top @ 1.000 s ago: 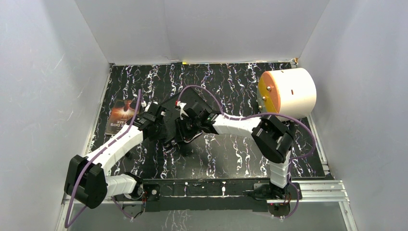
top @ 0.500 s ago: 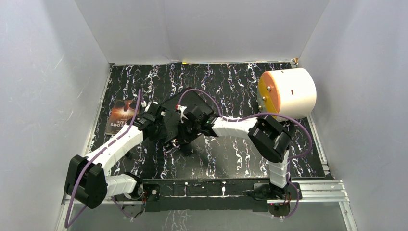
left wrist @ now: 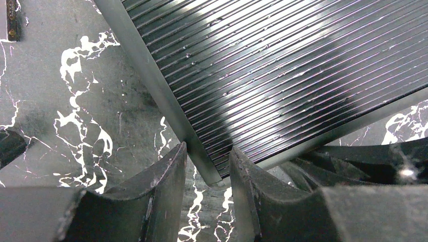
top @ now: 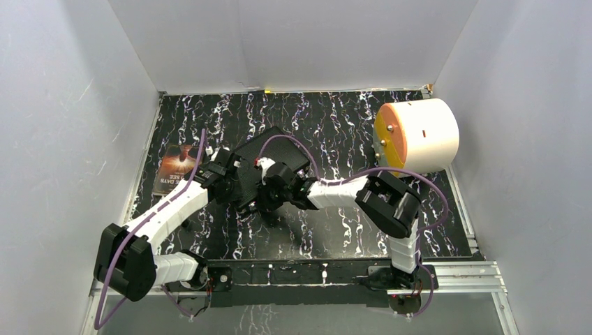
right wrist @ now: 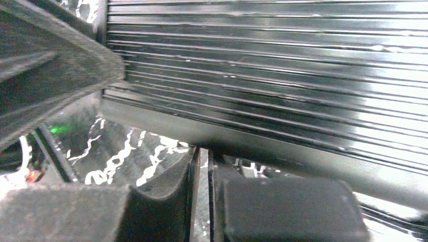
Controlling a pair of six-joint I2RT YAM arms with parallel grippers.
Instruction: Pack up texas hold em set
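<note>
Enclosure seen from above: plain white panels form the back wall point(top: 293, 42), left wall point(top: 63, 139) and right wall point(top: 530, 139), meeting at vertical seams. The surface point(top: 335, 132) is black with white marble-like veining and is evenly lit. A slotted aluminium rail point(top: 461, 276) runs along its near edge. Both wrist views show the same veined surface close up.

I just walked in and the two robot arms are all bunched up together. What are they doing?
Both arms are working on the small black case in the middle of the table. The left gripper is open, with a corner of the ribbed case between its fingers. The right gripper is shut, close against the case's edge. No chips or cards are in view. The white cylinder and the booklet sit off to the sides.
</note>
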